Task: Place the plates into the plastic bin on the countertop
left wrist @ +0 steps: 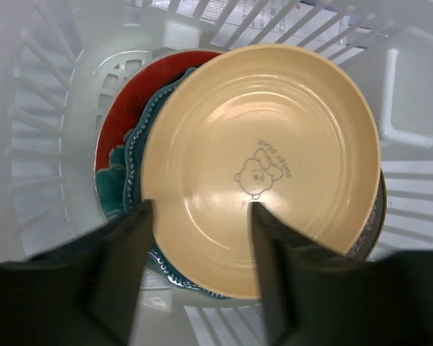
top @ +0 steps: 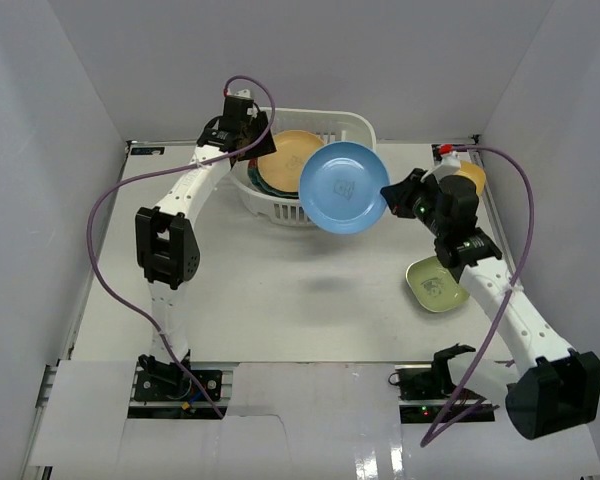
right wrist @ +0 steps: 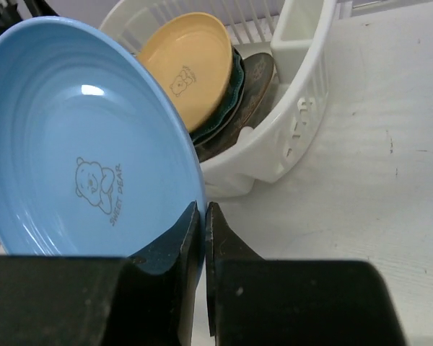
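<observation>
The yellow plate (left wrist: 260, 158) hides most of the teal plate (left wrist: 136, 158) and red plate (left wrist: 119, 122) beneath.

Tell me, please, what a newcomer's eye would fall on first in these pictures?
The light blue plate stands out first: held in the air close beside the white bin, its rim pinched by the right gripper. Next comes the yellow plate lying on top of a stack inside the bin, with the left gripper open above it. A green squarish dish waits on the countertop beside the right arm.
</observation>
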Action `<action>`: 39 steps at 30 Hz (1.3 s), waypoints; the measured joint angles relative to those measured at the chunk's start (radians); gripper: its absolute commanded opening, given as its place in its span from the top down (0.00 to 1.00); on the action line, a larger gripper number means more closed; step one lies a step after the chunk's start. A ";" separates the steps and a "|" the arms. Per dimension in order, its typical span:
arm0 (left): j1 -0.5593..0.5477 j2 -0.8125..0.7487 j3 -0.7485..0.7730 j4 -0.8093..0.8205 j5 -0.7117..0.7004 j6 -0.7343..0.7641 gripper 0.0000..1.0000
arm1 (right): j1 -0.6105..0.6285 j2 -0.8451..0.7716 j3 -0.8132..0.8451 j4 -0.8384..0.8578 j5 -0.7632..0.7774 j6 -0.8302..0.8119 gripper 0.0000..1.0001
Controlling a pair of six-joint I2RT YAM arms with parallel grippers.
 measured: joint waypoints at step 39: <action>-0.484 -1.094 -1.437 0.503 0.288 -0.246 0.02 | -0.300 0.733 0.638 -0.132 0.087 0.051 0.43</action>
